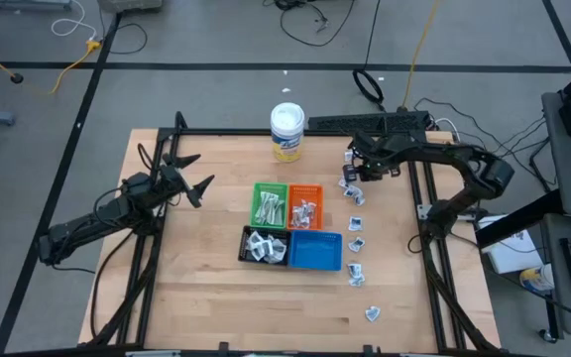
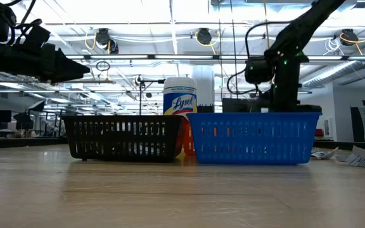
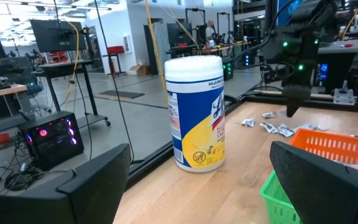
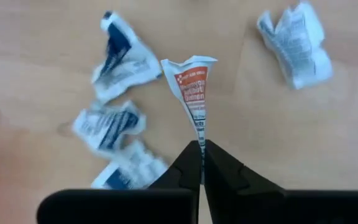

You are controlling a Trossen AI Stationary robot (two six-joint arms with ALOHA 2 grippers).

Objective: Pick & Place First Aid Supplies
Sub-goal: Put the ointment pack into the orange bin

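Packets (image 1: pixel 356 220) lay strung along the table's (image 1: pixel 196 297) right side in the high view, from near the tub (image 1: pixel 286 132) down toward the front edge. We saw more packets inside the green tray (image 1: pixel 270 205), the orange tray (image 1: pixel 305 208) and the black tray (image 1: pixel 265 246), while the blue tray (image 1: pixel 315 251) showed only its floor. The right gripper (image 1: pixel 353 175) sat over the uppermost packets, and the left gripper (image 1: pixel 195 176) hung spread wide above bare wood left of the trays.

From the low view we made out the black tray and blue tray side by side, the tub behind them, and a few packets flat on the wood at far right (image 2: pixel 360 156).

Through the left wrist view we saw the tub upright on the table, loose packets (image 3: pixel 277 128) beyond it, and the right arm above them.

In the right wrist view the right gripper (image 4: pixel 202 163) had its fingers pressed together on a pinched packet (image 4: pixel 193 93) with red print, and we counted other packets (image 4: pixel 296 42) lying around it on the wood.
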